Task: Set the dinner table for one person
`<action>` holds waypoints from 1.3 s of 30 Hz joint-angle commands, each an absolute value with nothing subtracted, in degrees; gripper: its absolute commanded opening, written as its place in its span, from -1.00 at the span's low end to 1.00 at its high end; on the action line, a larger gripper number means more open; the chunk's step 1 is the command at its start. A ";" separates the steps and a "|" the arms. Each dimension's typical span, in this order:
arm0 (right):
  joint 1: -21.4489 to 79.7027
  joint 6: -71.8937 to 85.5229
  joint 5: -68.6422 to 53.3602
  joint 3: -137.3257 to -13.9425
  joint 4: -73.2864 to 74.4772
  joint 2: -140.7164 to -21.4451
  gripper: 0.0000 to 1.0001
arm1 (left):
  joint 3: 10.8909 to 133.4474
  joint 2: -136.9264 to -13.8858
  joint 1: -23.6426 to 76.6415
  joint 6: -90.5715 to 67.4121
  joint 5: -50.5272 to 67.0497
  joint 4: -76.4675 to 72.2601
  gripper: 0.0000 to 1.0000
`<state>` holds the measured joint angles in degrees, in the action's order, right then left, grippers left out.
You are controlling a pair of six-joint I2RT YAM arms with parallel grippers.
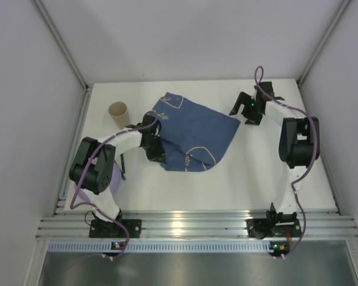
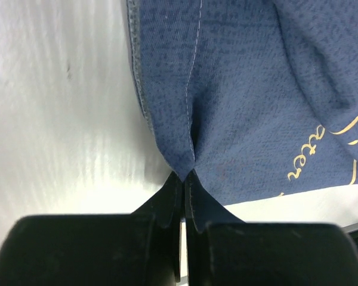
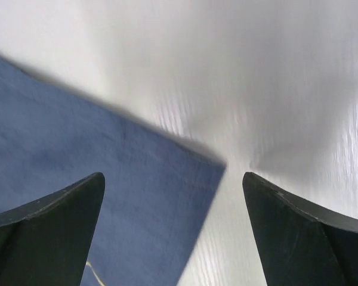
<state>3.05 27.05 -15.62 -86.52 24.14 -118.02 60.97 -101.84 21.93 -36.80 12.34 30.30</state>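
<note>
My L gripper (image 2: pixel 185 176) is clamped tight on the edge of the dark blue placemat (image 2: pixel 256 89). In the L wrist cam its two black fingers (image 2: pixel 167 199) meet w/ a pinch of cloth btwn them. The fabric puckers into a ridge running away from the tips. Gold script lettering (image 2: pixel 304 158) shows on the cloth to the right of the pinch. To the left is bare white tabletop, the dinner table (image 2: pixel 59 119).

My R gripper (image 3: pixel 173 179) is spread wide and holds nothing. In the R wrist cam its dark fingertips frame one corner of the placemat, which lies flat on the table. I can't tell if either tip touches the cloth.

In the overhead cam the placemat sits rumpled around the middle of the table, toward the back, w/ folds on its near-left side. The L gripper is at its left edge, the R gripper just off its right corner. A tan cup (image 1: pixel 117 111) stands upright at back-left, near the L arm and apart from the cloth. A pale purple object (image 1: pixel 115 177) lies half hidden under the L arm's elbow; can't tell what it is. The table spans the enclosure floor from the arm bases to the back wall.
</note>
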 commanded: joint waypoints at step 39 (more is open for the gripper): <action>-5.54 30.23 -31.72 -75.86 16.35 -108.10 0.99 | 99.60 -122.44 18.63 -29.44 9.49 49.49 -1.00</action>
<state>-7.16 29.23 -28.03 -79.37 17.10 -107.96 101.25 -123.55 18.22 -28.67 7.35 46.68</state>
